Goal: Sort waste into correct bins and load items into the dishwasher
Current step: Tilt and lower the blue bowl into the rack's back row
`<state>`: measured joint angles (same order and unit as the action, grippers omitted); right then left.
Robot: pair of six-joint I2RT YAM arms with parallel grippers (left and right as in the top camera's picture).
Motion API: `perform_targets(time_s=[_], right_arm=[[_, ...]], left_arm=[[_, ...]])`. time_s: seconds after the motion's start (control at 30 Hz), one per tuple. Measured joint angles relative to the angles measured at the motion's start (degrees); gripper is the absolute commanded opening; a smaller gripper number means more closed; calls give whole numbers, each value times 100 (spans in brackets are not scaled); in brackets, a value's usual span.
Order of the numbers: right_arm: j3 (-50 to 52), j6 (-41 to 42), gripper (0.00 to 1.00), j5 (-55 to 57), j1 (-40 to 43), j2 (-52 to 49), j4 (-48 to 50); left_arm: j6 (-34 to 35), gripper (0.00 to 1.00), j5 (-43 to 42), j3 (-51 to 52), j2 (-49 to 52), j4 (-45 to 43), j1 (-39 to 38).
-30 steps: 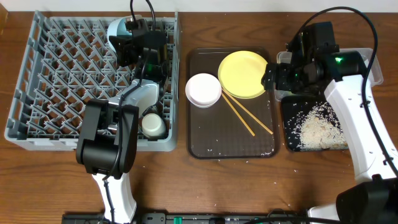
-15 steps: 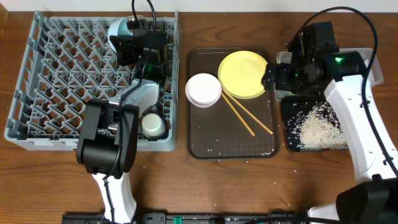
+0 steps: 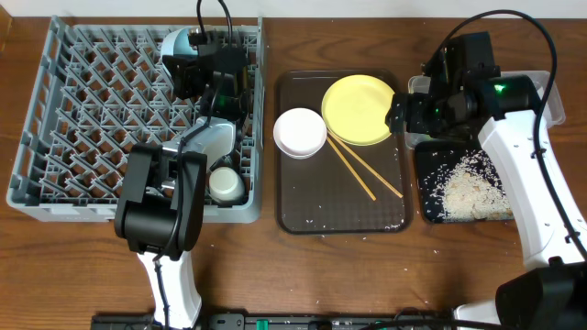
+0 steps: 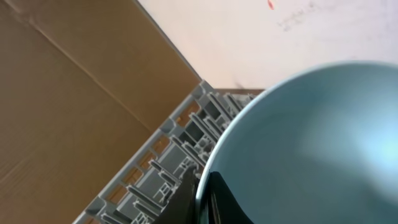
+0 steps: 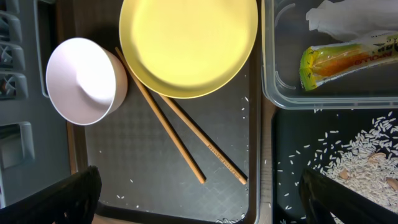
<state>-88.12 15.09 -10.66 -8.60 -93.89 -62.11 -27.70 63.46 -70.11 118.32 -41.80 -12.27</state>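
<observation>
Light blue round bowl (image 3: 172,44) is tilting at the far right of the large grey pegged plastic dish rack (image 3: 83,110), and our left gripper (image 3: 190,62) is clamping its rim. Our left arm is covering the rack's right columns beside a small white cup (image 3: 225,183). Our right gripper (image 3: 400,115) is hovering spread wide over the dark brown serving tray (image 3: 303,202).

Seen from overhead, the left gripper (image 3: 186,57) covers the near right side of the light blue bowl (image 3: 172,43), and where it meets the bowl is hidden. In the left wrist view the bowl is blurred and cut off right and below; both dark fingers show at its rim, one on each side. The left arm (image 3: 206,142) hides part of the small white cup (image 3: 226,183); the right arm (image 3: 459,92) hides most of the clear tub (image 3: 556,96). In the right wrist view, picture edges cut the napkin (image 5: 348,18), the wrapper (image 5: 348,56), and all of the right gripper (image 5: 199,208) but its fingertips (image 5: 59,199).
</observation>
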Motion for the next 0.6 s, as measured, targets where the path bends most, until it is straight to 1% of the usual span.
perform_targets(time_s=[0.17,0.23,0.37,0.6], right_arm=[[0,2,99,0,0,0,0],[0,2,99,-2,0,0,0],[0,0,99,0,0,0,-2],[0,2,99,0,0,0,0]], left_arm=[[-710,7,304,7,46,-1115,7],[-975,7,409,2,46,-1423,7],[-1287,7,476,0,52,-1458,7],[-1419,8,459,0,131,-1460,7]])
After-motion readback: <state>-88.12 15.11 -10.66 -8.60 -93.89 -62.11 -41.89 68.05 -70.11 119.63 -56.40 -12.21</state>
